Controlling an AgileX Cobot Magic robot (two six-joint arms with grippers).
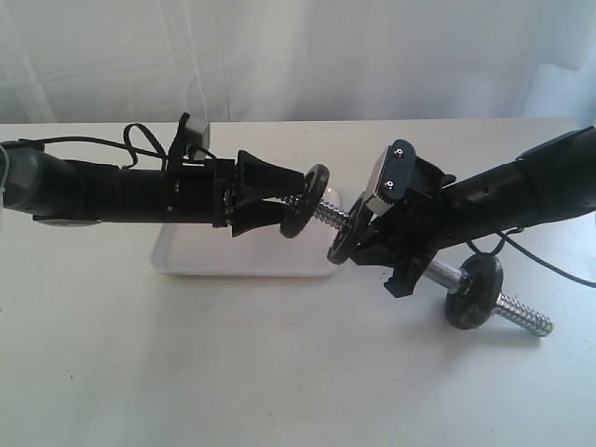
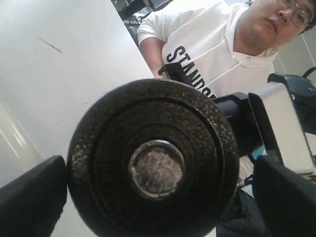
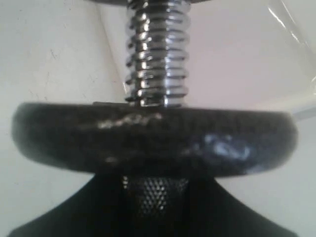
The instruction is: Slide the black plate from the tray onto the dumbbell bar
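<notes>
The left pincer stands wide, its fingers flanking the black plate without clearly pinching it. The plate sits just ahead of them on the threaded tip of the dumbbell bar, off the tray that lies beneath this pincer. Being iron, the plate is likely heavy, rigid and rough enough not to slip, so the opposite rim edges look best to hold. Beyond it, the right pincer clamps the bar's knurled middle. Only the left wrist view shows the bar end filling the plate's hole, and only the exterior view shows the far disc past the right pincer.
</notes>
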